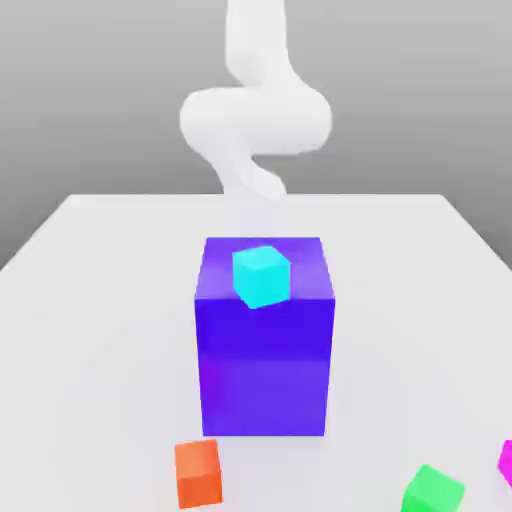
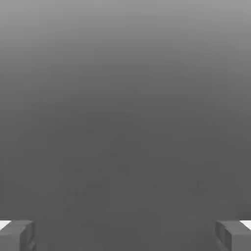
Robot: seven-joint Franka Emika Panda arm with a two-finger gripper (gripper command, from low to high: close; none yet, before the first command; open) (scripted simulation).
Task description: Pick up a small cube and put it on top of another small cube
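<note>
The small magenta cube shows only partly, at the edge of the exterior view's right, near the table's front. An orange cube and a green cube of like size also lie near the front. A cyan cube rests on top of the big blue-purple block. The white arm rises behind that block, far from the magenta cube, and its hand does not show there. In the hand view my gripper is open, its fingertips wide apart with nothing between them, facing plain grey.
The big blue-purple block stands in the middle of the white table, between the arm and the small cubes at the front. The table's side edges slant outward toward the front.
</note>
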